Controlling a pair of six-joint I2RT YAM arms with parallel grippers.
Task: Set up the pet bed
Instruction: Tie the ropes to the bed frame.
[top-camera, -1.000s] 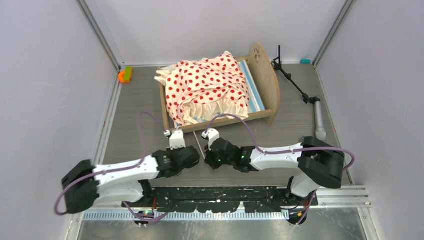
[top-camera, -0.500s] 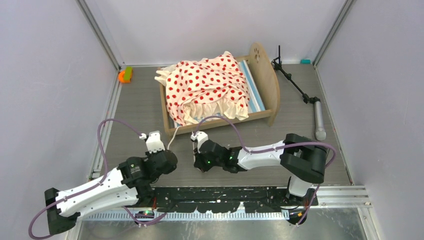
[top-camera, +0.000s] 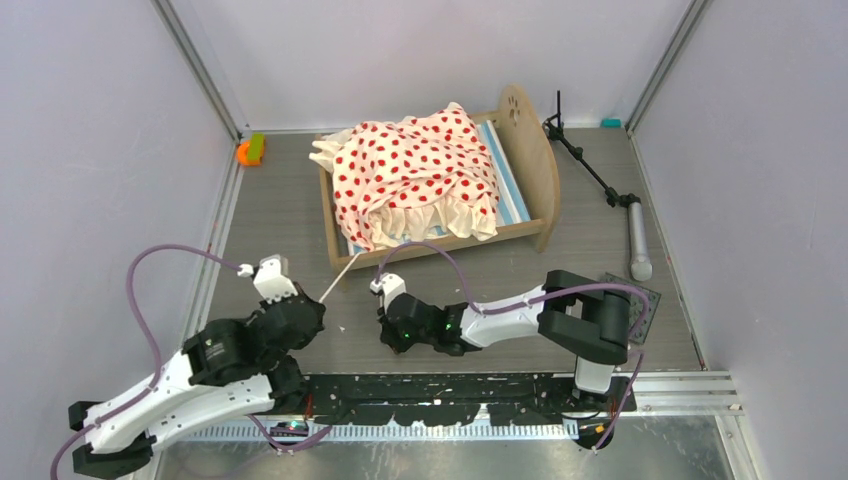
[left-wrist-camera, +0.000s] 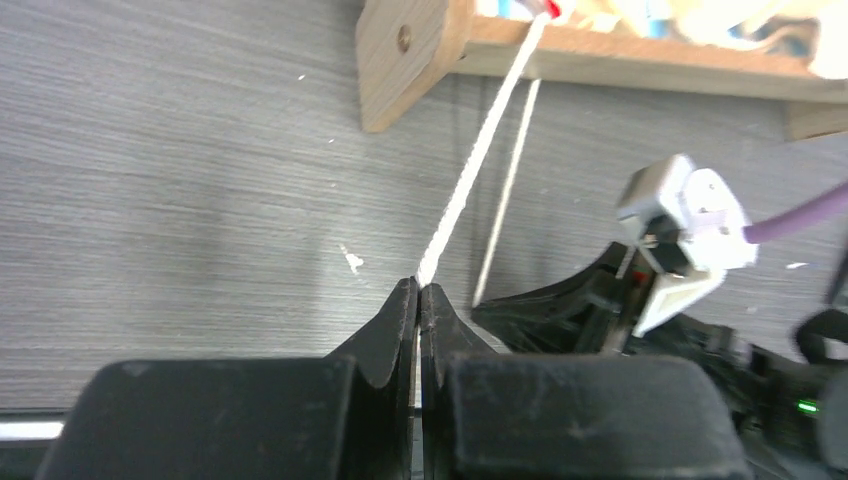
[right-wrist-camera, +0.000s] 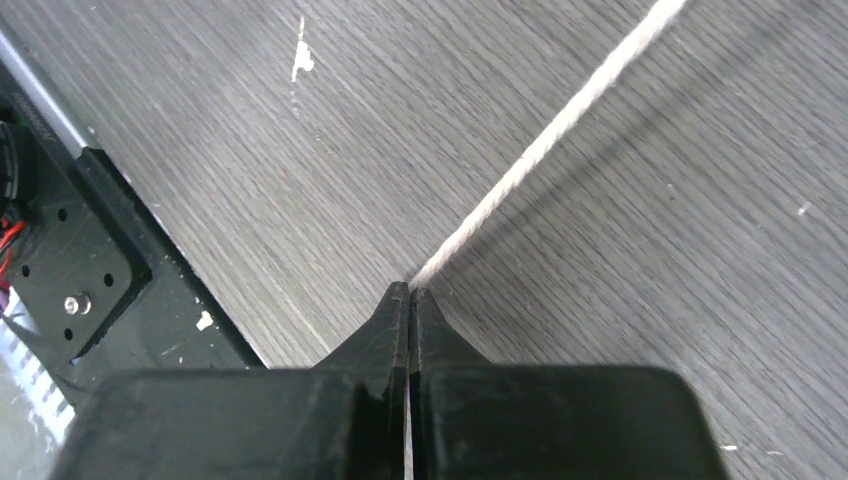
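Observation:
The pet bed (top-camera: 538, 175) stands at the back middle, a light-wood frame with a blue-white striped mattress (top-camera: 507, 185). Cream red-dotted bedding (top-camera: 415, 175) lies heaped over it. My left gripper (top-camera: 319, 303) is in front of the bed's near-left leg (left-wrist-camera: 405, 60), shut on a white cord (left-wrist-camera: 480, 150) that runs taut up to the bedding. My right gripper (top-camera: 384, 322) sits just right of it, low over the table, shut on a second white cord (right-wrist-camera: 540, 150). In the wrist views both gripper tips (left-wrist-camera: 419, 290) (right-wrist-camera: 411, 292) pinch their cord's end.
An orange and green toy (top-camera: 250, 150) lies at the back left. A black tripod stand (top-camera: 585, 165) with a grey handle (top-camera: 638, 245) lies right of the bed. A dark square mat (top-camera: 640, 300) shows under the right arm. Walls close in on both sides.
Both grippers have moved to the left, cords still pinched. The left arm swung furthest left and its cord now runs taut.

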